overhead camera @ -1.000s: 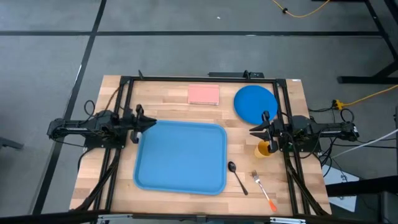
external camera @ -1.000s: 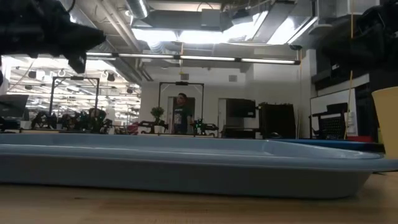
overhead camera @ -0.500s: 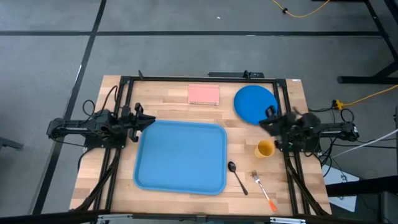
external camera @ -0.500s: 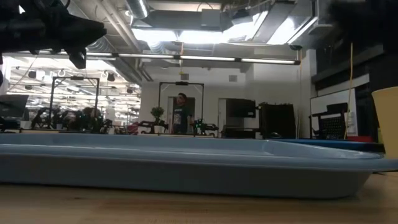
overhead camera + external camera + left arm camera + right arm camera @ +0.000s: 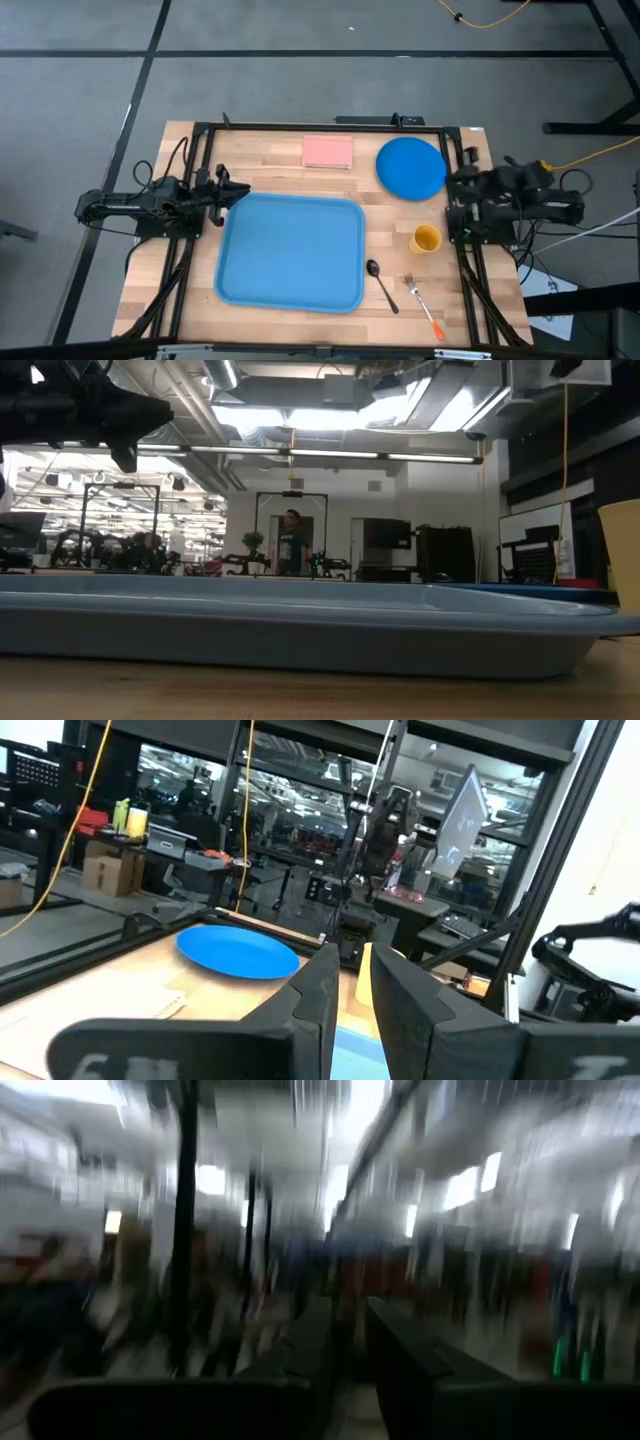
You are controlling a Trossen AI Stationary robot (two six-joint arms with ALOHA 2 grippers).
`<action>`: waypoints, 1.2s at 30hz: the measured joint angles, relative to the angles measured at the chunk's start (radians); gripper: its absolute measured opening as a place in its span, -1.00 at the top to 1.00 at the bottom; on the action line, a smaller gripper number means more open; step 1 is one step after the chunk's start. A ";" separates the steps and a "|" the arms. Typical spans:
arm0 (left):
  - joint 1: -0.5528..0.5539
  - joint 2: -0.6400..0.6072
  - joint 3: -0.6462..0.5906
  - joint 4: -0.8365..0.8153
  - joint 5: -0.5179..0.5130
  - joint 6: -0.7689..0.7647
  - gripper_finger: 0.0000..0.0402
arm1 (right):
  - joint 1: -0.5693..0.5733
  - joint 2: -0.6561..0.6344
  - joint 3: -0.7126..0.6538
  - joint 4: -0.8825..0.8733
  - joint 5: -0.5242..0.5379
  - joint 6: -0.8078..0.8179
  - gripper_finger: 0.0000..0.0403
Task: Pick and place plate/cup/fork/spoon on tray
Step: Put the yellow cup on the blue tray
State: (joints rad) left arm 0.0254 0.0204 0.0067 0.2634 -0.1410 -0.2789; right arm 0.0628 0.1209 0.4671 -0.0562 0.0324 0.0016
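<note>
The fingers of the left gripper stand close together on nothing, beside the tray's left rim; the right gripper's fingers are close together too, with nothing between them. Nothing is placed yet: plate, cup, spoon and fork all lie on the tabletop right of the tray. Likely next, the right gripper must descend over the cup or plate.

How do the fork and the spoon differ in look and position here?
The fork has silver tines and an orange handle; the spoon is dark all over, with an oval bowl. The spoon lies nearer the tray, just off its right rim; the fork lies farther right, toward the table's front corner. Both lie flat on the wooden table, slanted much the same way, outside the tray and untouched by either gripper.
</note>
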 joint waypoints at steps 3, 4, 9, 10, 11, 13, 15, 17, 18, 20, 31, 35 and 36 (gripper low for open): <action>0.000 0.000 0.000 -0.007 0.000 0.000 0.73 | 0.000 0.090 0.169 -0.417 0.008 0.193 0.66; 0.000 0.000 0.000 -0.013 0.000 0.000 0.73 | 0.000 0.118 0.216 -0.533 0.006 0.265 0.66; 0.000 0.000 0.000 -0.052 0.000 -0.003 0.73 | 0.000 0.221 0.381 -0.971 -0.052 0.469 0.66; 0.000 0.000 0.000 -0.057 0.000 -0.003 0.73 | 0.000 0.234 0.400 -1.031 -0.047 0.507 0.66; 0.000 0.000 0.000 -0.058 0.000 -0.006 0.73 | 0.000 0.249 0.414 -1.080 -0.027 0.563 0.66; 0.000 0.000 0.000 -0.060 0.000 -0.007 0.73 | 0.000 0.278 0.414 -1.160 0.023 0.677 0.66; 0.000 0.000 0.000 -0.061 0.000 -0.007 0.73 | 0.000 0.310 0.377 -1.214 0.036 0.713 0.68; 0.000 0.000 0.000 -0.061 0.000 -0.008 0.73 | 0.000 0.350 0.339 -1.243 0.035 0.727 0.70; 0.000 0.000 0.000 -0.061 0.000 -0.008 0.73 | 0.000 0.370 0.325 -1.242 0.028 0.726 0.71; 0.000 0.000 0.000 -0.061 0.000 -0.009 0.73 | 0.000 0.413 0.306 -1.245 0.003 0.703 0.71; 0.000 0.000 0.000 -0.061 0.000 -0.009 0.73 | 0.000 0.577 0.303 -1.196 -0.205 0.477 0.72; 0.000 0.000 0.000 -0.061 0.000 -0.012 0.73 | 0.000 0.610 0.303 -1.113 -0.234 0.389 0.72; 0.000 0.000 0.000 -0.061 0.000 -0.021 0.73 | 0.000 0.618 0.303 -1.092 -0.235 0.383 0.72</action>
State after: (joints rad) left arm 0.0257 0.0204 0.0071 0.2024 -0.1410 -0.2997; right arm 0.0628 0.7386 0.7704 -1.1485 -0.2025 0.3844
